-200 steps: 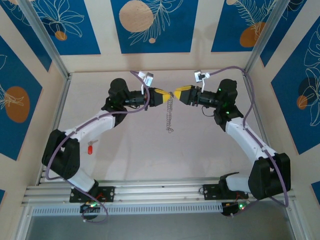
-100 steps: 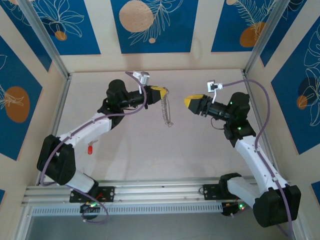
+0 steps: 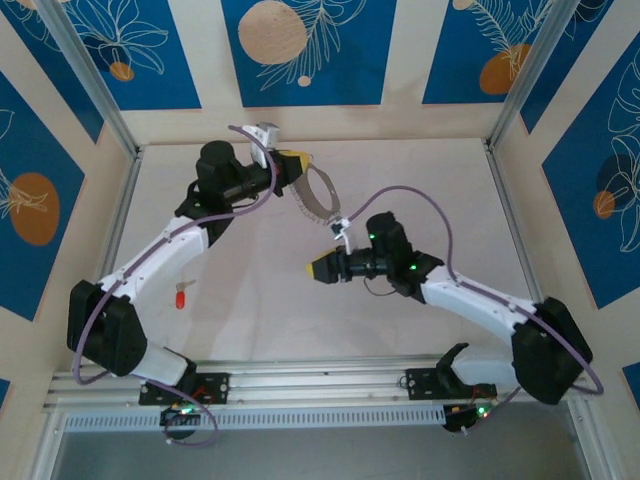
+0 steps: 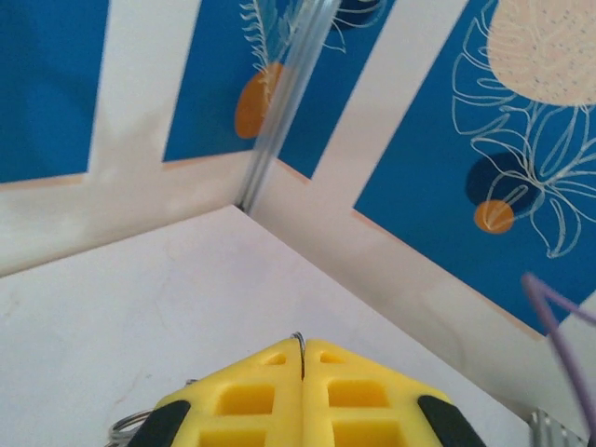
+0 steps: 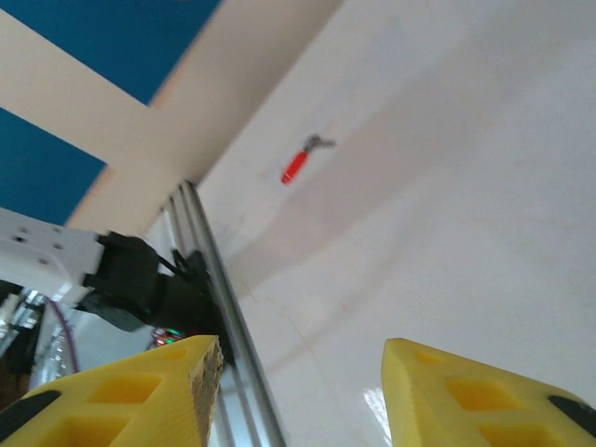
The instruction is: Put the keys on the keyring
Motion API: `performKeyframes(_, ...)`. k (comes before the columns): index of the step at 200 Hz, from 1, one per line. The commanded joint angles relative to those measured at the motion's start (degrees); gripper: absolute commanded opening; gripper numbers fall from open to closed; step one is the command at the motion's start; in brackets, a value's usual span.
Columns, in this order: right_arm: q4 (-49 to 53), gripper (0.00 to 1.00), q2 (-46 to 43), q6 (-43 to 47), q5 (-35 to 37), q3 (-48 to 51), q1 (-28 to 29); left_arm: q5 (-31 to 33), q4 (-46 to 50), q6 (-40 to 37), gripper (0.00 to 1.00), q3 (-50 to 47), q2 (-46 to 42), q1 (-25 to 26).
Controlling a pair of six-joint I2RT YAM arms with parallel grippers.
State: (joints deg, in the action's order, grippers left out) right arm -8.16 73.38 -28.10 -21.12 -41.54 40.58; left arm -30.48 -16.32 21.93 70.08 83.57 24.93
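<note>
Two grippers: left gripper (image 3: 298, 160) clamped tight on keyring (image 3: 310, 210), hoop hanging off fingertips at far side. Right gripper (image 5: 303, 372) jaws apart, mid-table. Red key (image 3: 180, 298) flat on table (image 3: 250, 310), beside left arm, well apart from both.

The fingers (image 4: 251, 399) of the left gripper (image 4: 302, 352) are smooth, moulded yellow plastic with a slight sheen. The keyring (image 3: 330, 192) is thin, shiny metal wire. The key (image 5: 294, 168) has a glossy red plastic head. The table (image 5: 466, 186) is pale, smooth, faintly reflective.

Red key (image 5: 294, 168), yellow right claw (image 5: 298, 368)
</note>
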Motion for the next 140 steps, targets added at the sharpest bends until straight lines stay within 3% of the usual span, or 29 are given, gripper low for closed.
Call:
performKeyframes(1, -3.9, 0.48, 7.4, 4.2, 5.5, -4.7, 4.6, 2.1, 1.8, -2.0, 0.00, 4.6, -1.0, -3.0)
performKeyframes(83, -3.8, 0.42, 37.6, 12.4, 9.6, -28.5, 13.0, -2.3, 6.7, -0.9, 0.00, 12.4, 1.8, -10.9)
performKeyframes(140, 1.3, 0.40, 52.5, 16.8, 9.5, -47.3, 16.3, -4.4, 10.8, -1.7, 0.00, 16.4, 1.1, -14.0)
